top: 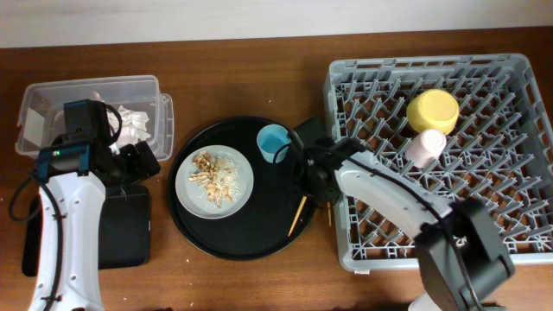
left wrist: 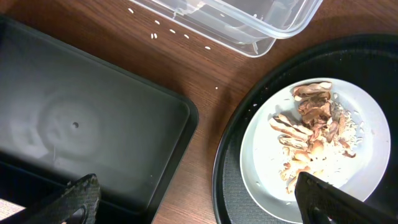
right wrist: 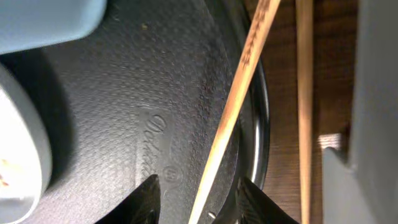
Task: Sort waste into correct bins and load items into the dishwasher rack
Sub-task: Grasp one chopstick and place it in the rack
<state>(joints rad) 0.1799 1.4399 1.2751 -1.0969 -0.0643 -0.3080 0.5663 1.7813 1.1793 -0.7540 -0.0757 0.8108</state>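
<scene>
Looks like we're on the chopsticks step. The right end effector is down over the large round black tray with its fingers parted and nothing in them yet. One thin wooden chopstick runs straight through the gap between them, lying across the tray's rim. The second chopstick lies just off to the side of that end effector on the bare wooden tabletop, next to the large square grey plastic dishwasher rack. The yellow bowl and small pink cup are already in the rack, out beyond it. The left end effector is wide open and empty, with the shallow black rectangular tray under one side and the pale grey round plate of beige-brown food scraps under the other. My guess for next: close on the chopstick, lift it and carry it to the rack. It's thin and lying flat, so a slip seems likely.
</scene>
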